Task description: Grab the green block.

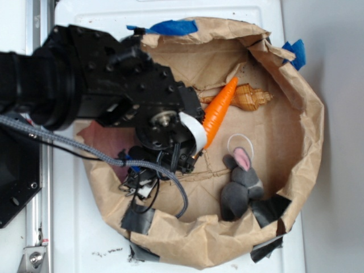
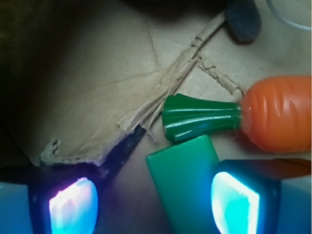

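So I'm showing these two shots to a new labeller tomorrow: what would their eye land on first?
Probably the orange carrot, bright against the brown paper lining and lying diagonally at its centre, with the black robot arm filling the left of the exterior view. In the wrist view, the green block lies between the gripper fingers, beside the carrot's ribbed dark green top. A grey plush mouse sits lower right.

No readable text, labels, brands or numbers in either view; nothing legible on the arm, the paper, the tape or the toys.
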`<action>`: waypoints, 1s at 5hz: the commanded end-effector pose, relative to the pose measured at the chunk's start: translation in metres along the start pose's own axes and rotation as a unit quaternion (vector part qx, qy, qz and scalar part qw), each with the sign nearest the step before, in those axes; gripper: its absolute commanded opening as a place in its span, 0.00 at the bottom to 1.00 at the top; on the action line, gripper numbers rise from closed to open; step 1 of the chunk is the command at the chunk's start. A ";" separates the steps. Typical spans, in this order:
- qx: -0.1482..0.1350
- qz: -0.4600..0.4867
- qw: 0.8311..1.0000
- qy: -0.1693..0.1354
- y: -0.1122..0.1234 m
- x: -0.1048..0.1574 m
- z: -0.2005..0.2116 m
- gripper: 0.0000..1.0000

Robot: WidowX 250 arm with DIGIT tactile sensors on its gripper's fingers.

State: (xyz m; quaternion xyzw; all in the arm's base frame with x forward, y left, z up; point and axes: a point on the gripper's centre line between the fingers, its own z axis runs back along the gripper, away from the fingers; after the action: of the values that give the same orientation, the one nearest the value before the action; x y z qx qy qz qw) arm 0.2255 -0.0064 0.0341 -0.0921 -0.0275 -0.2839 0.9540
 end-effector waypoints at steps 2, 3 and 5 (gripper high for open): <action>0.055 -0.007 0.998 -0.012 0.016 -0.018 0.029 1.00; 0.062 -0.003 0.998 -0.009 0.020 -0.020 0.032 1.00; 0.066 0.020 0.998 0.007 0.028 -0.018 0.029 1.00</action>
State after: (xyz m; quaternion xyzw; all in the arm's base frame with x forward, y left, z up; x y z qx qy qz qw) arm 0.2183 0.0333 0.0459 -0.0390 -0.0186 -0.2645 0.9634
